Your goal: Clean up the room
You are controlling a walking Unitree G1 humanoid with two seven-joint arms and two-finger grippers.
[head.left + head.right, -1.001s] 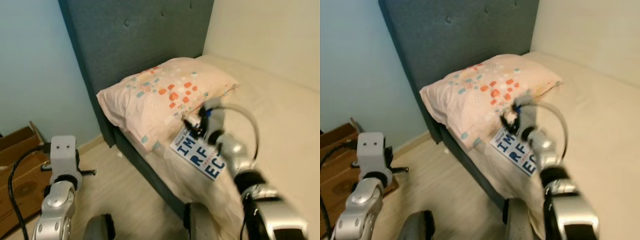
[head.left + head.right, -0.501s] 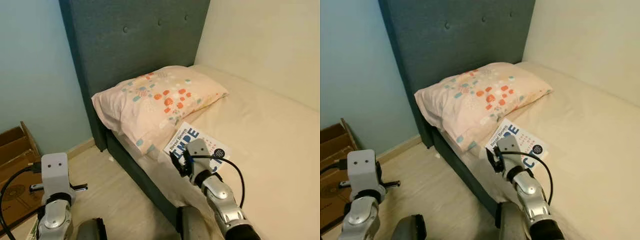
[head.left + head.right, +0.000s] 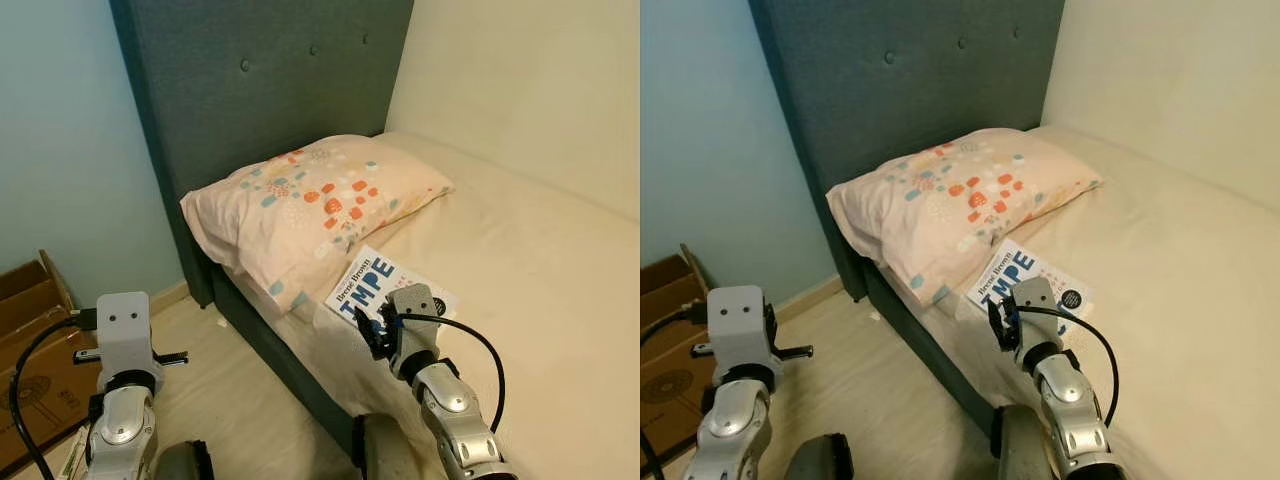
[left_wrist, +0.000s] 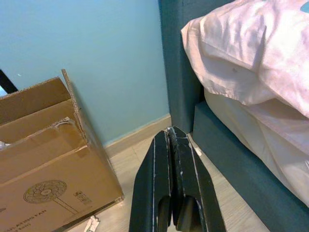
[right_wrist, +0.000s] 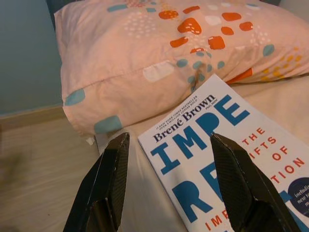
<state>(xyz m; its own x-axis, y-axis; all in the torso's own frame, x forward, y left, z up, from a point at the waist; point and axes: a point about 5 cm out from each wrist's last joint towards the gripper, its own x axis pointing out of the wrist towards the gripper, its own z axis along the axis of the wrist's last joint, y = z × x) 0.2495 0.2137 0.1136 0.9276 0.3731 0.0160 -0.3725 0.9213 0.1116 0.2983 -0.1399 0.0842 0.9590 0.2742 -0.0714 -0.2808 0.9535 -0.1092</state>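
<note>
Over by the bed's edge, the right pincer (image 5: 166, 188) hangs just above the book (image 5: 227, 159), its fingers (image 5: 104, 188) spread wide apart and holding nothing. That book, white cover with big blue letters, lies flat on the cream bed (image 3: 540, 260), its top corner just beside the spotted pink pillow (image 3: 310, 205), which leans against the dark teal headboard (image 3: 250, 90). Down on the other side, the left pincer (image 4: 170, 145) is pressed together, empty, out over the wood floor (image 3: 240, 400) near a brown cardboard box (image 4: 43, 145) by the blue wall (image 3: 60, 150).
</note>
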